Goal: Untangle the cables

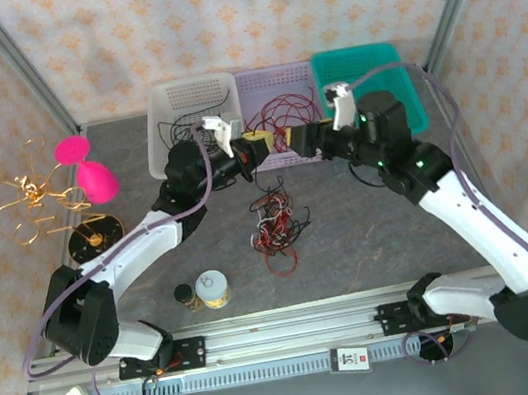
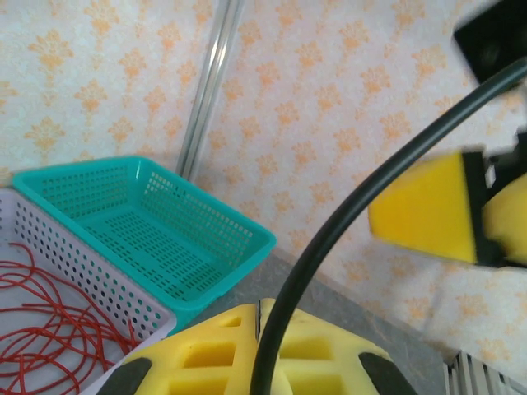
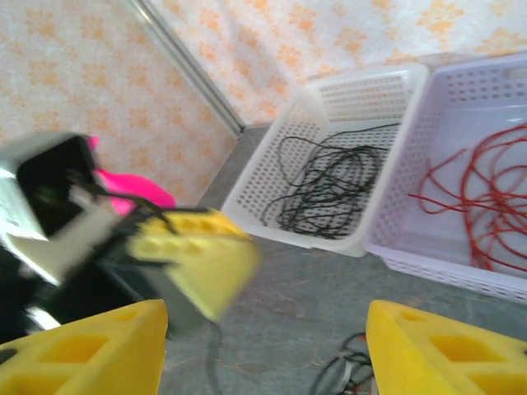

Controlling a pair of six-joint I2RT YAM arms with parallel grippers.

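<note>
Cables (image 1: 273, 221), mid-worktop: likely light, limp, snag-prone. Left pincer (image 2: 262, 317) clamps a black strand (image 2: 329, 239); right pincer (image 3: 263, 329) gapes wide. You should grip loose ends.

Grey table (image 1: 370, 225) holds tangled cables (image 1: 274, 224) — plus white basket (image 1: 162, 123), lilac basket (image 1: 272, 76), teal basket (image 1: 411, 97), jar (image 1: 213, 288).

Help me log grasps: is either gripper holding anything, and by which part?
The left gripper looks shut on a black cable, pinched somewhere along its length; the right gripper is open and holds nothing.
</note>
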